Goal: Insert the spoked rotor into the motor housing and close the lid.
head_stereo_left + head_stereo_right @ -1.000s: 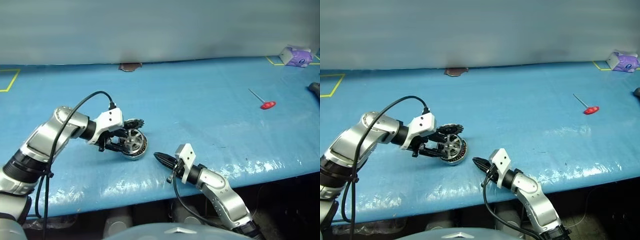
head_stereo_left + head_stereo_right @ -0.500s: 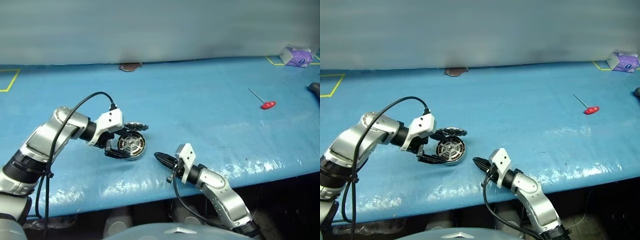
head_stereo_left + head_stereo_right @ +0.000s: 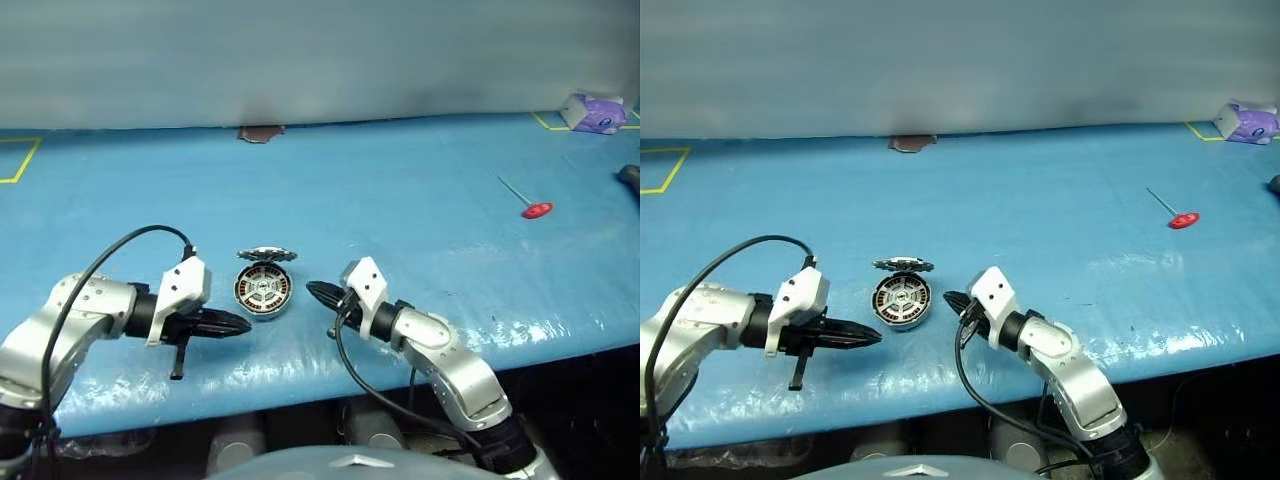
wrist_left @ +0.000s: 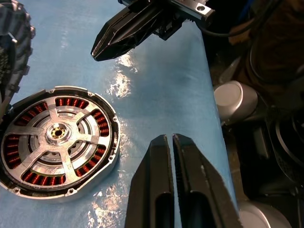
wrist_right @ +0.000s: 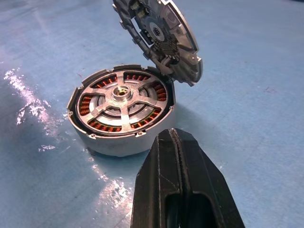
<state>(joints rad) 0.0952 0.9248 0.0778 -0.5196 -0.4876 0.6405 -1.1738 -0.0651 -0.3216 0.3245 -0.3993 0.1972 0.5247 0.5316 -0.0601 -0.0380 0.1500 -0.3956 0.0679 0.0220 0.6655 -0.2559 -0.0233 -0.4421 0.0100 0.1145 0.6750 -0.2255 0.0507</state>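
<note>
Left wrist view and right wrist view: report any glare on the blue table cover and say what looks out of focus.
Left wrist view: white glare patches on the table cover beside the motor housing; the left gripper up close looks soft. Right wrist view: glare streaks on the cover left of the housing, the spoked rotor sharp inside it, the right gripper blurred, and the lid propped open with its upper edge soft.

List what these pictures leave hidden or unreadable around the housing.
- Lid: right wrist view shows only its underside; the top faces away. Left wrist view cuts it at the edge.
- Housing: its base rests on the table; in the head views its far side faces away.
- Red-handled tool: too small to identify.
- Purple thing: cut by the edge in the right eye view, too small elsewhere.
</note>
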